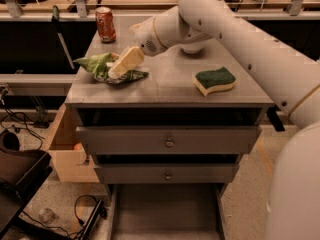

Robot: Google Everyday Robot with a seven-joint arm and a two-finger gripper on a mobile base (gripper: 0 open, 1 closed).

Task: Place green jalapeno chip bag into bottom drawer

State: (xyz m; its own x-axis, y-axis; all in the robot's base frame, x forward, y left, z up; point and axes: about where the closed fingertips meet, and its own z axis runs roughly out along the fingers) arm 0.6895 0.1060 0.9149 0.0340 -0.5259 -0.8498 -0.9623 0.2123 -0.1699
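The green jalapeno chip bag (102, 67) lies crumpled on the left part of the grey cabinet top (170, 86). My gripper (119, 68), with cream-coloured fingers, reaches down from the white arm onto the bag's right half and covers part of it. The bottom drawer (165, 211) is pulled out at the foot of the cabinet, showing a flat grey floor with nothing on it.
A red soda can (105, 24) stands at the back left of the top. A green-topped yellow sponge (214, 80) lies at the right. A white bowl sits behind the arm, mostly hidden. Two upper drawers (169, 142) are slightly ajar. A wooden box (65, 154) and cables lie at floor left.
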